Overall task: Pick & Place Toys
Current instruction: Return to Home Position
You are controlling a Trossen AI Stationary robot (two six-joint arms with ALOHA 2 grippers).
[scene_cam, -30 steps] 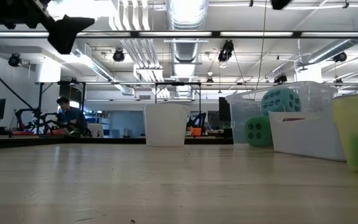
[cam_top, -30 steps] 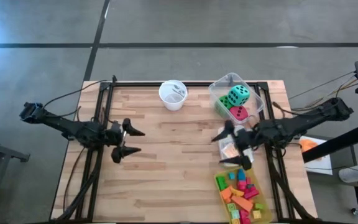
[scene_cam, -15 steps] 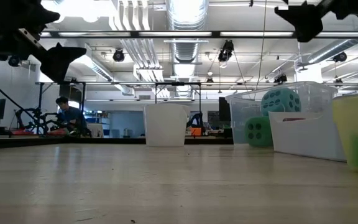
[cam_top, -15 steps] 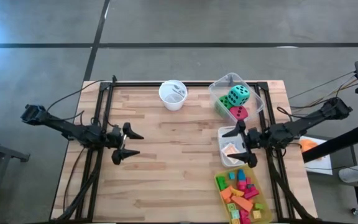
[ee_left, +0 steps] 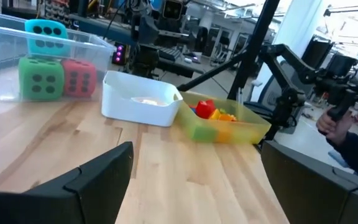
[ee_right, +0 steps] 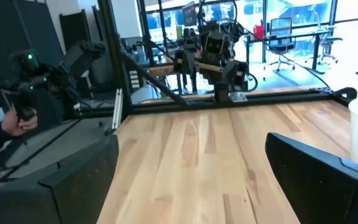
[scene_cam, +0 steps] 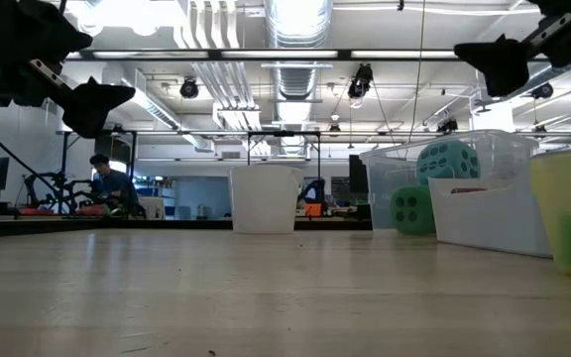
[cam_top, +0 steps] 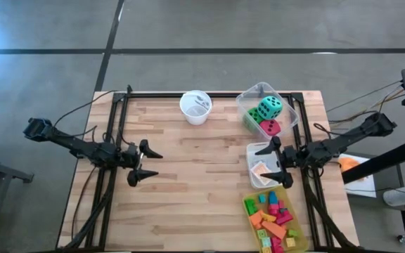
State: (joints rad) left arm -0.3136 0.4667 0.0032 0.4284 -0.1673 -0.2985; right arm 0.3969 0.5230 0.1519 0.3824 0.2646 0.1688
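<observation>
Your left pincer (cam_top: 148, 163) hangs over the left side of the desk (cam_top: 202, 186), its fingers spread apart and holding nothing, pointing across toward the right arm. Your right pincer (cam_top: 274, 163) faces it from the right side, likewise spread and empty, poised above the white bin (cam_top: 255, 181). The low view shows both raised well clear of the wood.

The toys all sit in containers along the desk's right side. The clear bin (cam_top: 257, 91) at the far right corner holds the three dice. The green die (cam_top: 249, 119) and red-pink die (cam_top: 271, 128) stand side by side on its floor, and the teal die (cam_top: 271, 107) rides on top of them. In the left wrist view the green die turns a six-pip face toward the left arm. From overhead the teal die shows a pipped face upward and sits a little askew to the bin walls.

The tan tile (cam_top: 260, 169) lies in the white bin, which stands between the clear bin and the yellow bin (cam_top: 246, 206); you cannot tell which way its long side runs. The yellow bin's long axis runs from the far edge to the near edge, slanting slightly toward the near right corner. The blocks (cam_top: 273, 218) lie heaped in it, pointing every which way.

The white cup (cam_top: 195, 107) stands upright at the far edge, well apart from both pincers. A person (scene_cam: 107, 183) sits far back in the room.
</observation>
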